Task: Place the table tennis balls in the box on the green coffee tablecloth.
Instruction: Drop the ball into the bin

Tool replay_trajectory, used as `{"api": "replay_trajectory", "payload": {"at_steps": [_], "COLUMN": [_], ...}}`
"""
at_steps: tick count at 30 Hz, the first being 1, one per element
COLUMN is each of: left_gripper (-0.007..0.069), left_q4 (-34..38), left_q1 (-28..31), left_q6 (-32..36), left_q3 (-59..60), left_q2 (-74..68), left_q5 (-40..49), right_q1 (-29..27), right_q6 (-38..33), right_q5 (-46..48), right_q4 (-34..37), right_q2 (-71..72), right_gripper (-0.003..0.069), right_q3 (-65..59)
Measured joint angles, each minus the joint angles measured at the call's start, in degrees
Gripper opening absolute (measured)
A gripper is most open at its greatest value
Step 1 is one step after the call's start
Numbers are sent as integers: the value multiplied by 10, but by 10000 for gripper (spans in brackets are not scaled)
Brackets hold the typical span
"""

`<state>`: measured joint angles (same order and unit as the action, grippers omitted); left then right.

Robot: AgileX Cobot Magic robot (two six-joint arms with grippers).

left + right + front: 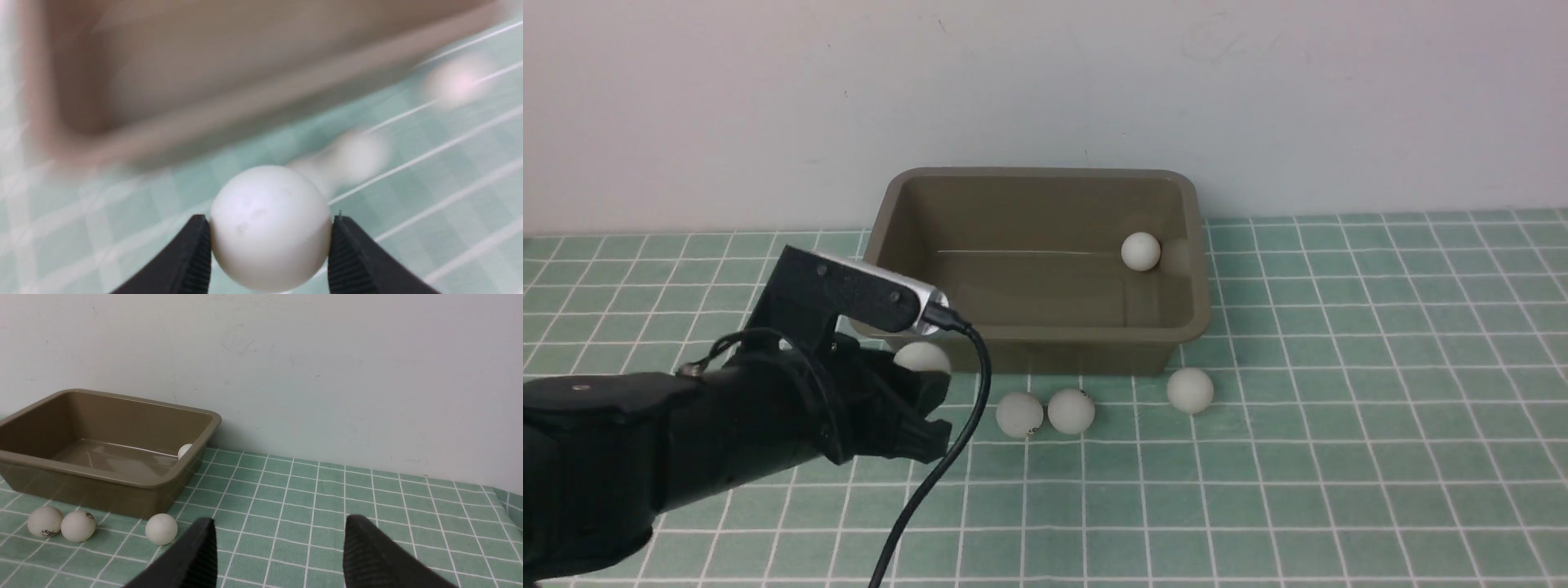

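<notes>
Left jaws are clamped on one table tennis ball [269,228], black ribbed pads [198,261] pressing it from either side. Seen from the front, this held ball [921,357] is just before the box's near left corner, below the rim line. It is clear of the cloth.

Just behind it stands the box [1029,333], an olive-brown tub, open side up. Its long axis runs left to right, parallel to the pale wall [1045,82] just behind it. A second ball [1140,251] lies inside on the floor of the box, at the far right, close to the right-hand wall.

In front of the box's near long side three more balls rest on the green tablecloth [1339,408]. Two of them, the left ball [1019,414] and the middle ball [1071,410], touch each other, and both show small dark printed marks. The right ball [1190,389] lies apart from them, near the box's right front corner.

Checked with thin white lines, the cloth covers the whole counter. The left arm [645,441] reaches in low from the left, and a black cable [964,425] hangs from its wrist camera.

Right jaws stand wide apart with nothing between them, out beyond the box's right end, above bare cloth.
</notes>
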<state>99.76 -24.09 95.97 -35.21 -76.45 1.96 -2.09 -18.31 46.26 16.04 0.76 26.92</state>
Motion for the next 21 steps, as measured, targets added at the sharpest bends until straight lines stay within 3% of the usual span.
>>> {"api": "replay_trajectory", "payload": {"at_steps": [3, 7, 14, 21], "left_gripper": [325, 325, 325, 325], "left_q4": [-3, -5, -6, -7], "left_q1": [0, 0, 0, 16], "left_q6": [35, 86, 189, 139], "left_q3": [-17, -76, -258, -380], "left_q2": [24, 13, -165, -335], "left_q5": [51, 55, 53, 39], "right_q1": [0, 0, 0, 0], "right_q6": [0, 0, 0, 0], "right_q5": [0, 0, 0, 0], "right_q4": [0, 0, 1, 25], "right_q2": [0, 0, 0, 0], "right_gripper": [388, 388, 388, 388], "right_q3": [0, 0, 0, 0]}}
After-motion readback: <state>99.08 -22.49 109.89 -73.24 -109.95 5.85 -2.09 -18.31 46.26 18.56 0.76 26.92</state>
